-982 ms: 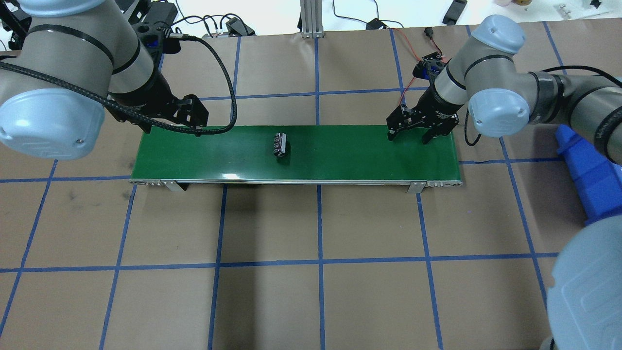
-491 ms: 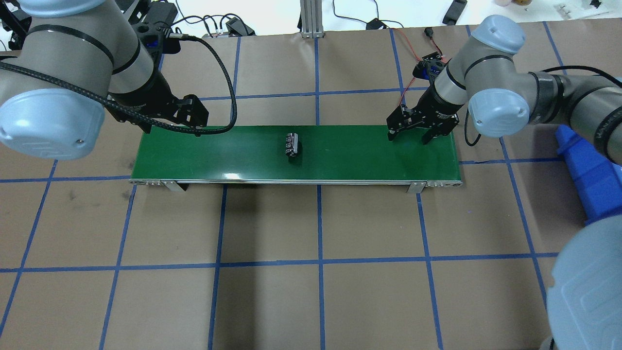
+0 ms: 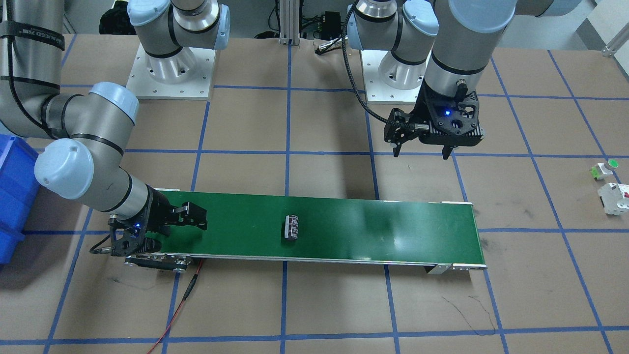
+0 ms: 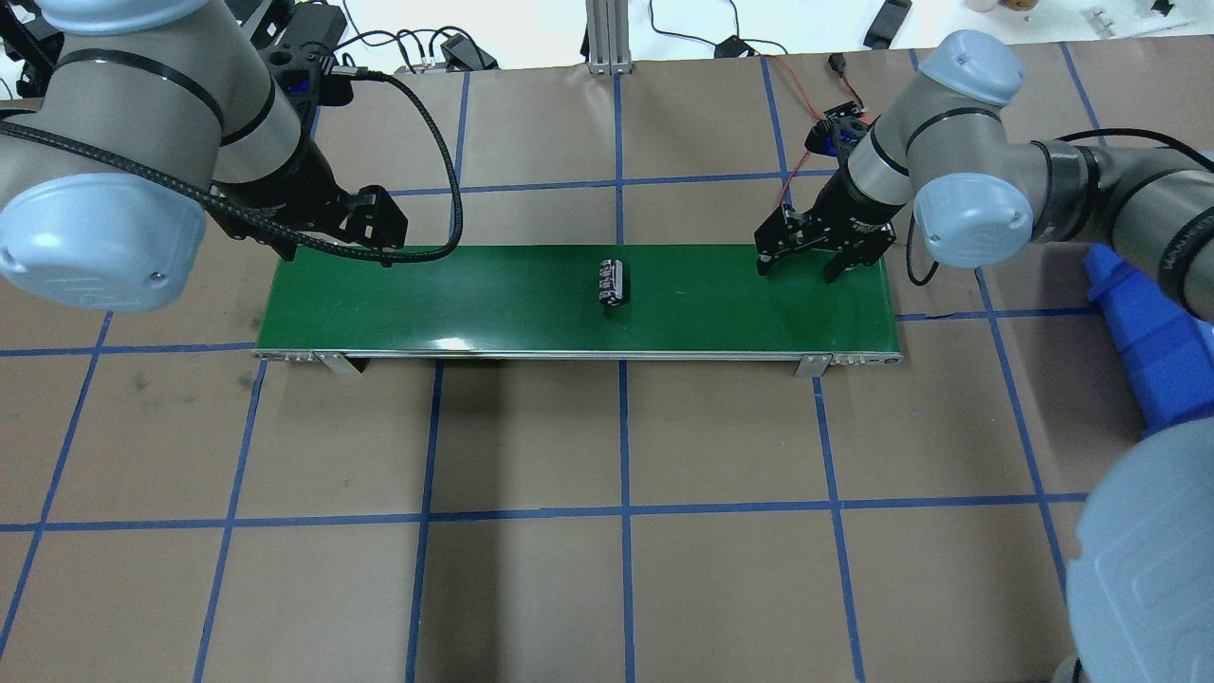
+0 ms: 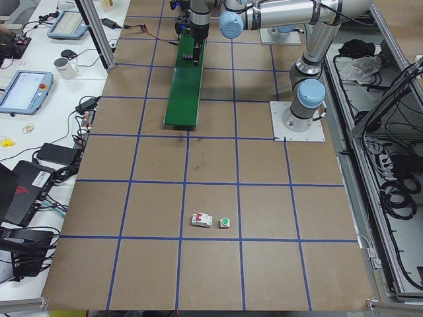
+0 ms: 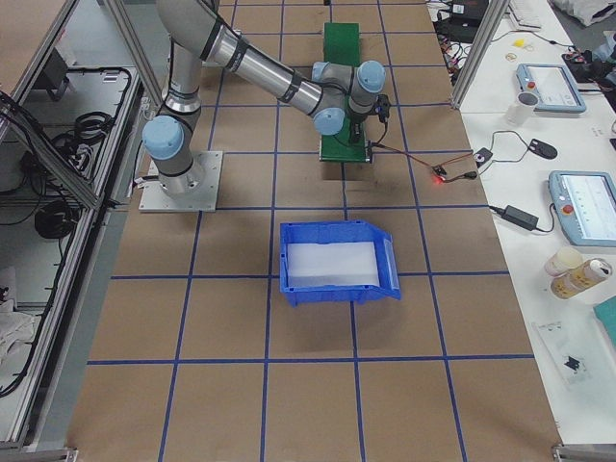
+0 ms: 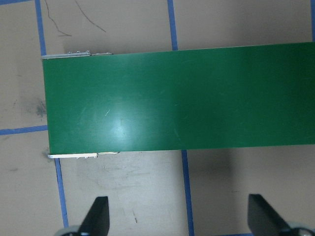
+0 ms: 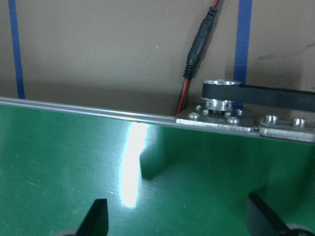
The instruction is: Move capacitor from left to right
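capacitor (image 4: 612,282) on green belt (image 4: 427,304), further right than a second ago, left gripper (image 3: 421,154) and right gripper (image 4: 797,272) unmoved, both wide open, empty

Your left claw (image 3: 421,153) hangs pointing straight down, fingers spread wide, just off the robot-side edge of the green belt (image 4: 721,305) near its left end. Your right claw (image 4: 797,271) sits low over the belt's right end, fingers equally wide, wrist tilted.
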`<state>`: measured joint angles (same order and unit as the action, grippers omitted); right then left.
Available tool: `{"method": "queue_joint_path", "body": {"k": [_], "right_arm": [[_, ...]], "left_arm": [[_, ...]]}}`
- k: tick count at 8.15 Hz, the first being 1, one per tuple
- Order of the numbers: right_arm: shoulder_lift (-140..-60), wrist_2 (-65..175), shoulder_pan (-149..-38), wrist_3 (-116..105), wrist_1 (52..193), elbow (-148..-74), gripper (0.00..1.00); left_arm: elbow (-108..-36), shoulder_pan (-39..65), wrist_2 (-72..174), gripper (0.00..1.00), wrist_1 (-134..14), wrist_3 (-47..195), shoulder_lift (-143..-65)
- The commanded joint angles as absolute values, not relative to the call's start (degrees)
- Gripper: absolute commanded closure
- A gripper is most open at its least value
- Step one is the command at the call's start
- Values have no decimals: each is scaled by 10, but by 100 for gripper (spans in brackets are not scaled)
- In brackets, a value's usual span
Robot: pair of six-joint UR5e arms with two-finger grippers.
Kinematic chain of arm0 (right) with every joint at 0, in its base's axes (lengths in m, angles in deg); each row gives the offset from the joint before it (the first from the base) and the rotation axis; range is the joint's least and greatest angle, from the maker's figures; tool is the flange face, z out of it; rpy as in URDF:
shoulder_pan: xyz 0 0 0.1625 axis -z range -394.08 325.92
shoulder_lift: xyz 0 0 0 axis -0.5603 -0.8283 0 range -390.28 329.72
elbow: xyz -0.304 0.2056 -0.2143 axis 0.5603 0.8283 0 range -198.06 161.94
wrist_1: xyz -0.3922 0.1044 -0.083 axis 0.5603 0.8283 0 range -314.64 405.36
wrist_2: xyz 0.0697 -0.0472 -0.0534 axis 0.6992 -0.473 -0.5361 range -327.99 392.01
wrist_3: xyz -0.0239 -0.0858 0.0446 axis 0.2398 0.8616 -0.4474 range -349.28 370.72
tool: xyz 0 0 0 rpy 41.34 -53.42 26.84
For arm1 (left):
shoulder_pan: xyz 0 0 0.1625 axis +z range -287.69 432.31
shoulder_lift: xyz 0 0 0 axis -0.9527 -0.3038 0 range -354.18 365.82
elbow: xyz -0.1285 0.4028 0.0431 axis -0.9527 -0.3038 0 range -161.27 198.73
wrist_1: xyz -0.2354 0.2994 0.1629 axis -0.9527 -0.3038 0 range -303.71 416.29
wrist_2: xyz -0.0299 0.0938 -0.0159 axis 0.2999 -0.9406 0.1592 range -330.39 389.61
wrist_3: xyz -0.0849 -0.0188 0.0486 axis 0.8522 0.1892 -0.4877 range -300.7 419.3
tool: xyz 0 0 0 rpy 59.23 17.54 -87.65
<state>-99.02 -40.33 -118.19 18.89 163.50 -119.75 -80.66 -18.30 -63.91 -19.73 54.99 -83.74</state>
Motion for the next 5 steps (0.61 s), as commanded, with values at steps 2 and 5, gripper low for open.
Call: {"method": "queue_joint_path", "body": {"k": [2,5], "right_arm": [[-990,-403,-1182,189,1636,-1197,0],[-990,-402,-1182,189,1635,-1197,0]], "left_arm": [[-807,-183,-638,0,-196,551,-838],[-808,-183,-638,0,-191,550,-838]]}}
